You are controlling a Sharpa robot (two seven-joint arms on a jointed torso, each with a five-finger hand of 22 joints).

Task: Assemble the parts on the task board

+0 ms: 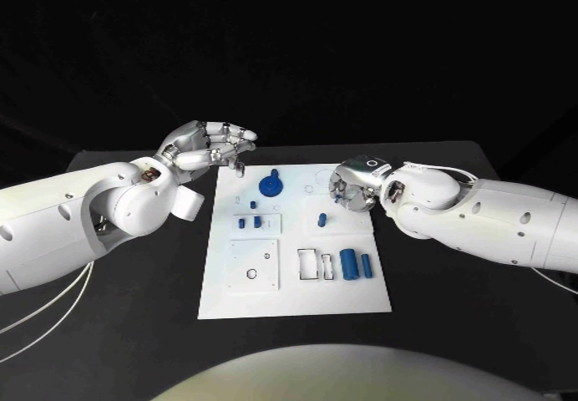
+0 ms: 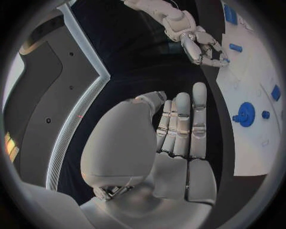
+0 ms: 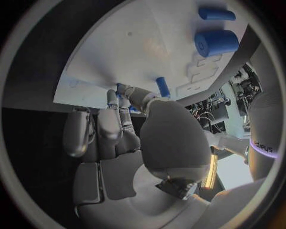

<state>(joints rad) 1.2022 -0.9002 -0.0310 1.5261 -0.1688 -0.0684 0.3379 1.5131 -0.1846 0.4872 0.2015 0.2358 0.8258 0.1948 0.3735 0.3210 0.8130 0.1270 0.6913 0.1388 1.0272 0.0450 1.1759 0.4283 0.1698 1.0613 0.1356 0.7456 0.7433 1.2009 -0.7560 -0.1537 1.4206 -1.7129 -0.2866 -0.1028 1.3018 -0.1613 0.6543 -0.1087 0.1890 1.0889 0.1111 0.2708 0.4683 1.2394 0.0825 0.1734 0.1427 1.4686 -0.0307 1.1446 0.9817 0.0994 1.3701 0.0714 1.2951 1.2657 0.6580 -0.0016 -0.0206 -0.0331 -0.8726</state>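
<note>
The white task board [image 1: 301,288] lies in the middle of the black table. On it are a round blue disc [image 1: 272,185] [image 2: 245,113], a short blue peg [image 1: 321,220] [image 3: 162,87], a thick blue cylinder [image 1: 348,263] [image 3: 216,43] and a thin blue rod [image 1: 366,266] [image 3: 217,13]. My left hand [image 1: 211,146] [image 2: 178,133] hovers over the board's far left corner, fingers partly bent and holding nothing. My right hand [image 1: 349,185] [image 3: 119,138] [image 2: 202,45] sits at the board's far right edge. Its thumb and fingertips pinch a small blue part [image 3: 121,88].
Two small blue pieces [image 1: 248,222] lie on the board's left half above a square plate with holes [image 1: 254,265]. A small blue piece [image 1: 240,170] shows just under my left fingertips. Bare black table [image 1: 458,301] lies on both sides of the board.
</note>
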